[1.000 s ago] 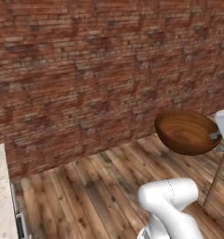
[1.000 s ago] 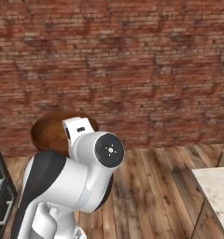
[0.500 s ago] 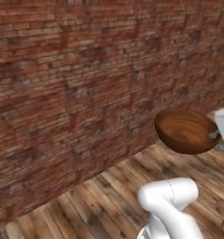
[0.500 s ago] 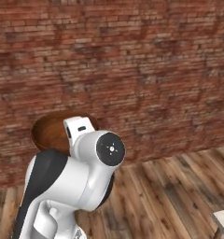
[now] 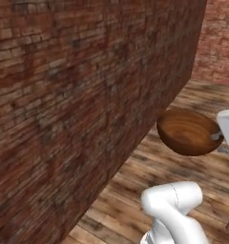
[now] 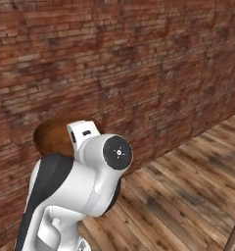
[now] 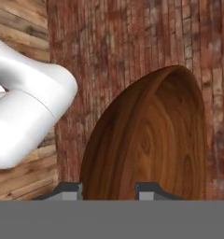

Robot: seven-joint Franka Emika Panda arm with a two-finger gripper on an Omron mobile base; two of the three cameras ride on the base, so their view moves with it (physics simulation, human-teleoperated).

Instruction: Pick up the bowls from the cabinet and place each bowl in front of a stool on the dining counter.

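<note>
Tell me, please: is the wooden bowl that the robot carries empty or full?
Empty. The left base view looks into the bowl and shows bare wood grain inside, nothing else.

Bowl in the pincer, above floor, before brick wall.

**Colours and patterns**

The bowl was glossy dark reddish-brown with curved wood grain. The brick wall was mottled red-brown with pale mortar lines. The plank floor was warm brown, streaked darker.
</note>
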